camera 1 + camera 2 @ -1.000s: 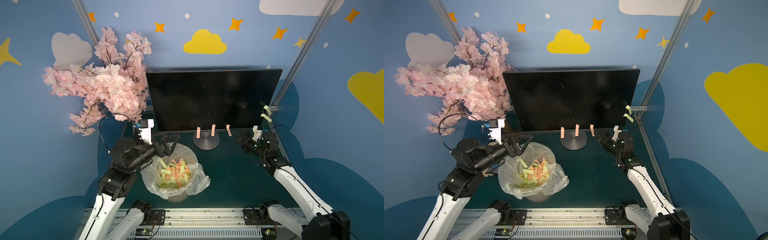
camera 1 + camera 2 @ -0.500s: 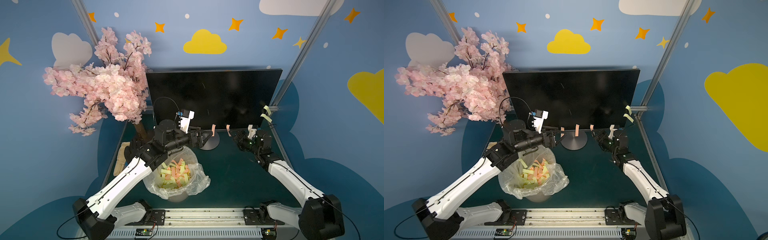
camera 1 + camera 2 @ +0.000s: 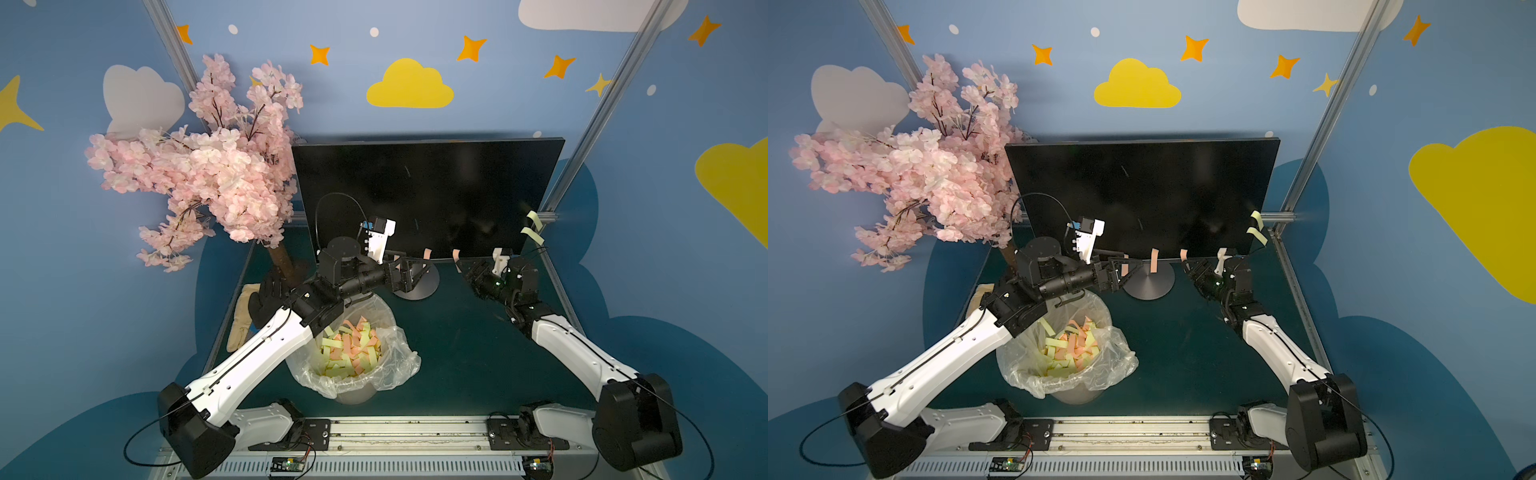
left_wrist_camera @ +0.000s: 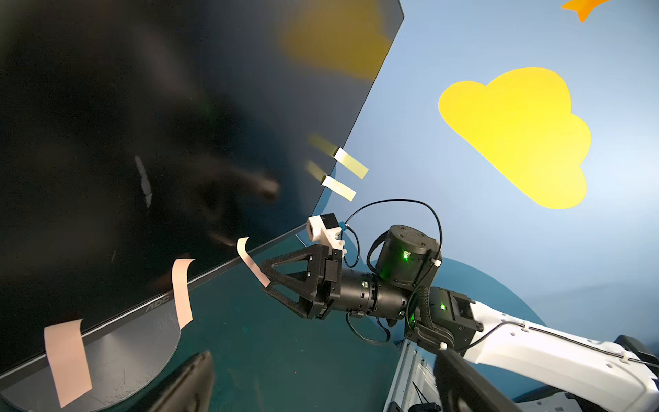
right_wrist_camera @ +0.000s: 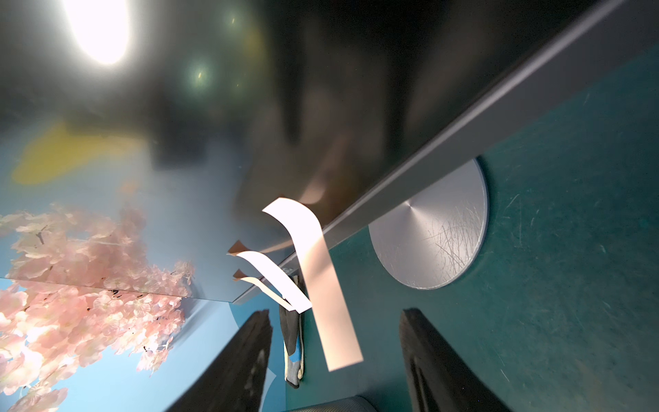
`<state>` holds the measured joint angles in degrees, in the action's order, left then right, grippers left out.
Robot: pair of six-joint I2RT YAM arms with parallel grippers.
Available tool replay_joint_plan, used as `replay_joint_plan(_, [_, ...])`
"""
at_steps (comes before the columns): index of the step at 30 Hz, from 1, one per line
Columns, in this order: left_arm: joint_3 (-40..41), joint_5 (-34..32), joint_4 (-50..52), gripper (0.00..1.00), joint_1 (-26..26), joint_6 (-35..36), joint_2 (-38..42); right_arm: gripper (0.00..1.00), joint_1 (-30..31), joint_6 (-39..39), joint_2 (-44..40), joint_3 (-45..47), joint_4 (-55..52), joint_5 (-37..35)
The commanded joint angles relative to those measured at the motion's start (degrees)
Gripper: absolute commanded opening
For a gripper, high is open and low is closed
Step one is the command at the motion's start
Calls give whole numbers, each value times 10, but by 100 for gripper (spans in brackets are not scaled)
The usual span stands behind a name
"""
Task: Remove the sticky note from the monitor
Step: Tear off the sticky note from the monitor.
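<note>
Our right claw (image 4: 264,279), jaws part-way apart and gripping nothing, frames the loose lower end of a pink sticky note (image 5: 321,281) that hangs long axis down from the bottom bezel of the monitor (image 3: 424,191), dead ahead of the fingertips and nearer this arm than the left. Our left claw (image 3: 1136,266) gapes wide and empty beside another pink note (image 4: 67,360), a middle note (image 4: 182,292) hanging between the two claws. The other two pink notes, and a glove and the round base (image 5: 435,242) on the desk (image 3: 457,340), lie beyond; we judge nothing bars the pinch.
</note>
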<state>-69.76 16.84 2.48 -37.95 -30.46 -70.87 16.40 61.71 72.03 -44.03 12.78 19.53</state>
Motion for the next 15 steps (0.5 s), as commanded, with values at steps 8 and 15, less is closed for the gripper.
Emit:
replay_joint_plan(8, [-8,2,-20,100,-3,-4,-3,55,-1,-5,11,-27,25,5])
replay_joint_plan(15, [-4,-1,-20,100,-3,-4,-1,52,-3,-4,14,-32,30,9])
